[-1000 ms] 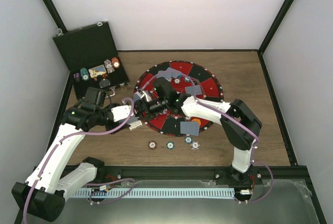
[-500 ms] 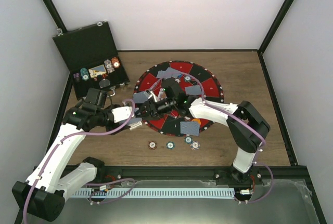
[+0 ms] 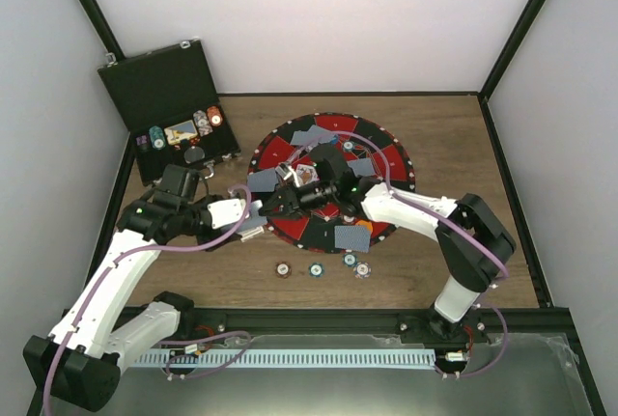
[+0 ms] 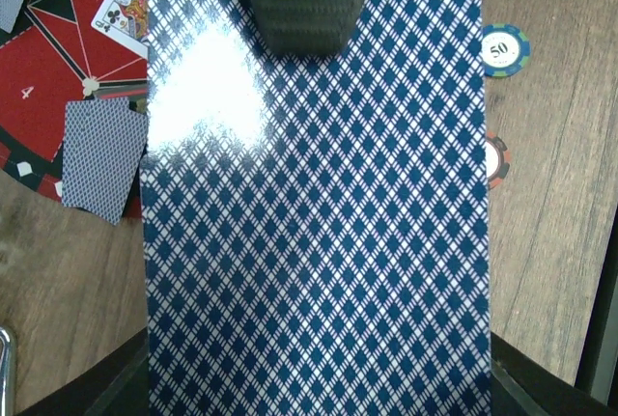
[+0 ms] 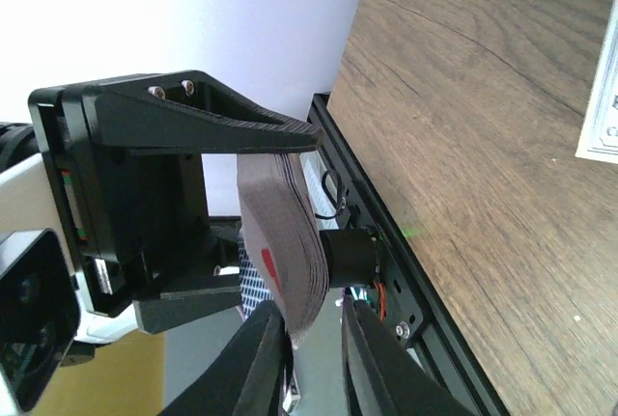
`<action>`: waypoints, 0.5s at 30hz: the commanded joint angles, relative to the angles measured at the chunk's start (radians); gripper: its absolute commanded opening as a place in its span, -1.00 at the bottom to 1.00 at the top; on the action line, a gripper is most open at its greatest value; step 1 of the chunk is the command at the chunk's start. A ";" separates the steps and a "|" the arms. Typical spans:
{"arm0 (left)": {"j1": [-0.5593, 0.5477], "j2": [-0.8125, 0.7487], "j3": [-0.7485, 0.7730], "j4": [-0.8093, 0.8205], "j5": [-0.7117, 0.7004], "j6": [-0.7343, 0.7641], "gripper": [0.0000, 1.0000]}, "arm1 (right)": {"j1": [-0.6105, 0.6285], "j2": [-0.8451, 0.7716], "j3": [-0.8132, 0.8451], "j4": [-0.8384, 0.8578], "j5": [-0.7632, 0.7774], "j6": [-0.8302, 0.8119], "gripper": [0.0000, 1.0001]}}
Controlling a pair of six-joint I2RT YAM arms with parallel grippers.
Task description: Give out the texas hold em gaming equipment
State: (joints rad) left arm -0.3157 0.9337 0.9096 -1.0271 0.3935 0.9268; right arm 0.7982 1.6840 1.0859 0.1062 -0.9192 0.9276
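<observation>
Left of the right-wrist frame, the left gripper (image 5: pixel 280 213) is clamping the deck of cards (image 4: pixel 319 242), presenting it; at bottom centre the right gripper (image 5: pixel 317 324), fingers nearly shut, is straddling its end, probably to draw one card.

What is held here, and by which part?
The left gripper clamps the deck of playing cards by its side edges; the right gripper straddles the deck's free end, grip unclear.

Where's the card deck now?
The deck is clamped in the left claw, at the mat's left edge in the top view, its end inside the right claw.
</observation>
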 commanded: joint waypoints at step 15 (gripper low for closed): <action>0.003 -0.004 -0.039 0.053 -0.004 0.021 -0.61 | -0.028 -0.104 -0.094 0.091 0.004 0.092 -0.99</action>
State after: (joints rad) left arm -0.3157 0.9337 0.8795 -0.9974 0.3790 0.9291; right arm 0.7784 1.6154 0.9985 0.1574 -0.9115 1.0035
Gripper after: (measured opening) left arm 0.612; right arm 0.011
